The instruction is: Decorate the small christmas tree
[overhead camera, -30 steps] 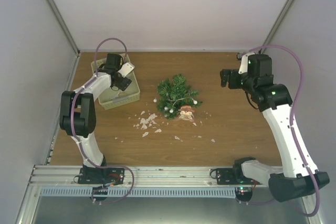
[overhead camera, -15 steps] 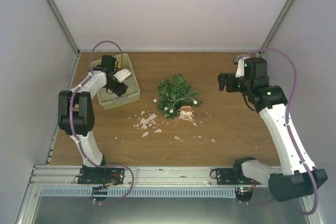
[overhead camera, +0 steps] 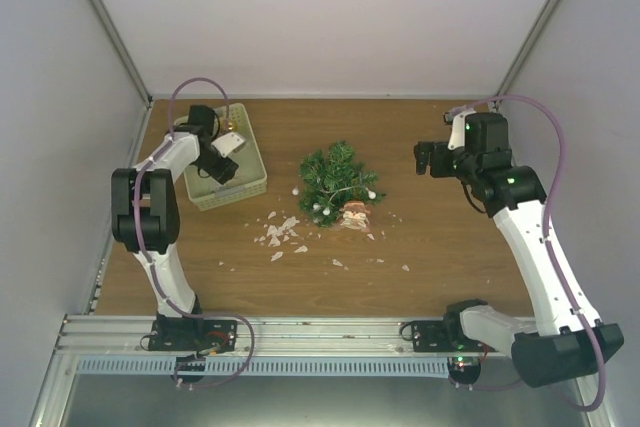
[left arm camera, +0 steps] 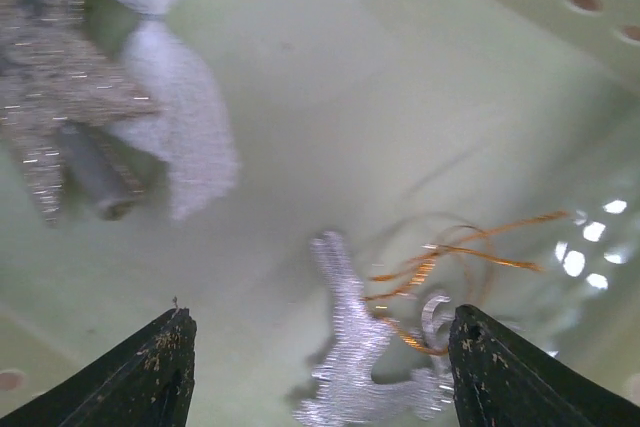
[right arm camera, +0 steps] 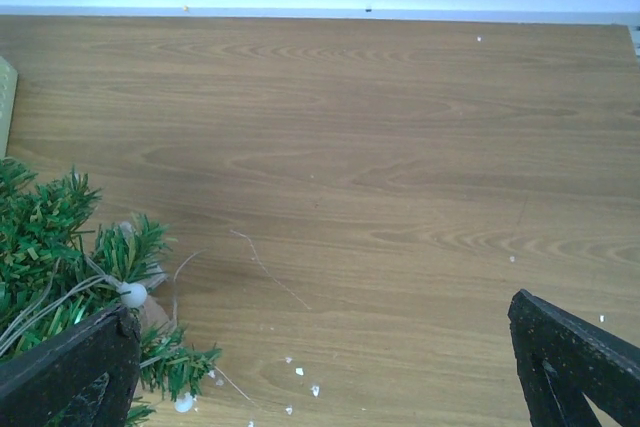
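The small christmas tree (overhead camera: 336,177) stands mid-table, dark green, with white beads and a brownish base (overhead camera: 355,213) at its near side. My left gripper (overhead camera: 224,160) reaches down into the pale green basket (overhead camera: 252,183). In the left wrist view it (left arm camera: 322,319) is open, straddling a silver glitter ornament (left arm camera: 352,347) with a gold thread loop (left arm camera: 450,259) that lies on the basket floor. My right gripper (overhead camera: 424,158) hovers open to the right of the tree; the tree (right arm camera: 50,247) shows at the lower left of the right wrist view, beside the left finger of that gripper (right arm camera: 322,305).
A silver star ornament (left arm camera: 45,97) and a white fluffy ornament (left arm camera: 180,137) also lie in the basket. White crumbs (overhead camera: 280,235) are scattered on the wood near the tree. Grey walls close in the table on three sides.
My left gripper has gone further down into the basket. The right gripper has barely moved.
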Motion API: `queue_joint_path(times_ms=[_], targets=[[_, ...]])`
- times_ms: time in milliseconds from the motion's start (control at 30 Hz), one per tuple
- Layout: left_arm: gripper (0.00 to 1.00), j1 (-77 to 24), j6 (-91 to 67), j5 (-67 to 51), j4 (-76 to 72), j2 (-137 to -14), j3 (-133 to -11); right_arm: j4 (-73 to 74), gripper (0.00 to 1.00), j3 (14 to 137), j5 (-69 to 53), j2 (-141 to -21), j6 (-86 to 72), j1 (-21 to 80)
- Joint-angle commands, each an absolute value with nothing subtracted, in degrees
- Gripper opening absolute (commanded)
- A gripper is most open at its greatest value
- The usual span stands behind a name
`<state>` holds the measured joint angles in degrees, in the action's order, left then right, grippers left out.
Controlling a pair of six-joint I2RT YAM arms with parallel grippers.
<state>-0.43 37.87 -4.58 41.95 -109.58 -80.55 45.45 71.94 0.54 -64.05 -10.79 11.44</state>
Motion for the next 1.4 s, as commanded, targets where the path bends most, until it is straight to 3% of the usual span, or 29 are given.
queue_joint_path(times_ms=[0,400,600,800,1100,1367], targets=[[0.71,2.51,35.78,-2.03,34.08,-109.05,-82.33,43.51,1.00,71.04,0.18,-63.02,-10.78,10.82],[0.72,3.34,33.57,-2.53,31.00,-114.52,-89.07,42.80,1.00,70.23,0.20,-63.36,-10.86,10.81],[0.64,2.78,33.50,-6.49,34.49,-115.20,-91.16,42.46,1.00,69.68,0.26,-63.42,-11.01,10.81],[0.62,2.05,34.00,-8.37,36.30,-114.71,-90.49,41.79,1.00,68.70,-1.32,-63.37,-11.24,10.74],[0.69,1.94,31.52,-5.63,25.50,-115.62,-90.71,41.27,0.99,68.47,-1.06,-62.95,-11.25,10.77],[0.74,0.40,29.69,-6.36,30.32,-123.51,-100.29,41.33,1.00,68.51,-1.08,-62.46,-11.43,10.83]])
